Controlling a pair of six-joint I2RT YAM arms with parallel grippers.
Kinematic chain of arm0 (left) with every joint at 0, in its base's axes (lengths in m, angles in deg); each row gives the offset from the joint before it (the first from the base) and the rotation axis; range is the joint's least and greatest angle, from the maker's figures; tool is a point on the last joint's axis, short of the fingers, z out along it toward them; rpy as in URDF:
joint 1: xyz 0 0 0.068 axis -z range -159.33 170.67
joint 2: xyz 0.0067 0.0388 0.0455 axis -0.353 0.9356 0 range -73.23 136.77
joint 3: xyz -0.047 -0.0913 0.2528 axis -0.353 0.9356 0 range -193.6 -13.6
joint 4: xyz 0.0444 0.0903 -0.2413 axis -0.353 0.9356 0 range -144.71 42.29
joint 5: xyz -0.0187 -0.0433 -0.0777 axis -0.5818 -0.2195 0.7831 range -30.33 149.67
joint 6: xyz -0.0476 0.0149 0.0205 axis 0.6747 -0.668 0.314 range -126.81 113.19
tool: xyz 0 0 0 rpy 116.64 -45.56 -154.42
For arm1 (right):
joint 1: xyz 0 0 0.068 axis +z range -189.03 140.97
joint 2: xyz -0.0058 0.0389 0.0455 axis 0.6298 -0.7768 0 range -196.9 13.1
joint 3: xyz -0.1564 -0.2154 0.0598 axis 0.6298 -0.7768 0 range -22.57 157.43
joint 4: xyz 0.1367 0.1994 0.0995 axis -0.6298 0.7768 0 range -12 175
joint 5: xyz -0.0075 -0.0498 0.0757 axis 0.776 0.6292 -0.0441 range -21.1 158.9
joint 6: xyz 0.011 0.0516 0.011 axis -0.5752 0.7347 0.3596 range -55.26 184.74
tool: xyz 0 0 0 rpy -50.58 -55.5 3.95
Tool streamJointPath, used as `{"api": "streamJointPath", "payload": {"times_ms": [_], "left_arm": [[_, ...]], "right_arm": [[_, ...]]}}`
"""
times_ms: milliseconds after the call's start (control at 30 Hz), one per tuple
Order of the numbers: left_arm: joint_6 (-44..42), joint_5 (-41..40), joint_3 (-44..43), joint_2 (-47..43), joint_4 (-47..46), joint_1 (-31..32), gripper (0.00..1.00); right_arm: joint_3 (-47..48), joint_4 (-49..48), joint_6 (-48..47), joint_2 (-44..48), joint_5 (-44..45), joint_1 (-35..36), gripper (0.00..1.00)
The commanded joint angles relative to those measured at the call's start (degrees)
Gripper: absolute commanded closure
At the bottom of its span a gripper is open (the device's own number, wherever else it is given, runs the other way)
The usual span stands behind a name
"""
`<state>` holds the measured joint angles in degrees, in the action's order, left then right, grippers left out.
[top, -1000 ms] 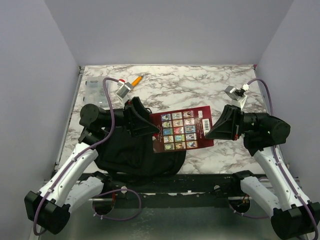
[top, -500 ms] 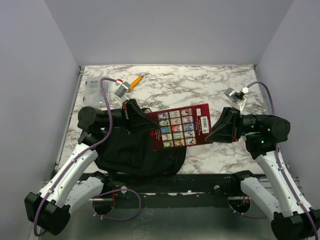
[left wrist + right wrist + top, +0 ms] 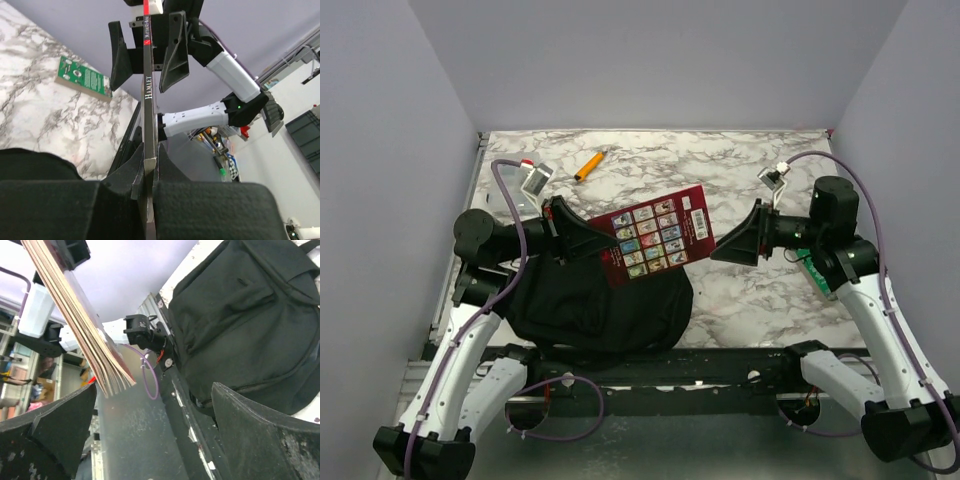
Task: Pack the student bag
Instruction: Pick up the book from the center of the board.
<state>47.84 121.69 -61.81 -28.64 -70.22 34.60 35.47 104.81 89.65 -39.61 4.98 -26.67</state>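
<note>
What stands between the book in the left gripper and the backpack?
Nothing visible: the left gripper holds the book in the air over the backpack, and the open right gripper straddles the book's other end. No open bag mouth shows.

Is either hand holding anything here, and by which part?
The left hand grips the Hamlet paperback by one short end. The right hand stands open at the far end, holding nothing.

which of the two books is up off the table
The dark red book with the picture grid, clamped in the left gripper. The green book lies flat on the marble table.
</note>
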Motion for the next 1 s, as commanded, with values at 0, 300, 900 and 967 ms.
{"api": "streamJointPath", "payload": {"times_ms": [0, 300, 900, 967], "left_arm": [[-8.69, 1.06, -1.54, -0.47, 11.12, -0.31, 1.00], [-8.42, 5.47, -0.75, 1.45, 11.41, 0.58, 1.00], [-7.59, 3.35, -0.83, 2.63, 11.25, 2.85, 1.00], [-7.09, 3.72, -0.84, 3.10, 11.28, 2.85, 1.00]], "right_arm": [[-4.38, -15.11, 12.78, 0.80, -3.17, 0.17, 0.00], [-9.45, -57.84, 41.98, -5.36, -2.85, 0.29, 0.00], [-26.03, -107.92, 72.25, -17.23, -0.28, 13.45, 0.72], [-27.38, -109.89, 73.78, -17.25, 0.68, 13.48, 0.91]]}}
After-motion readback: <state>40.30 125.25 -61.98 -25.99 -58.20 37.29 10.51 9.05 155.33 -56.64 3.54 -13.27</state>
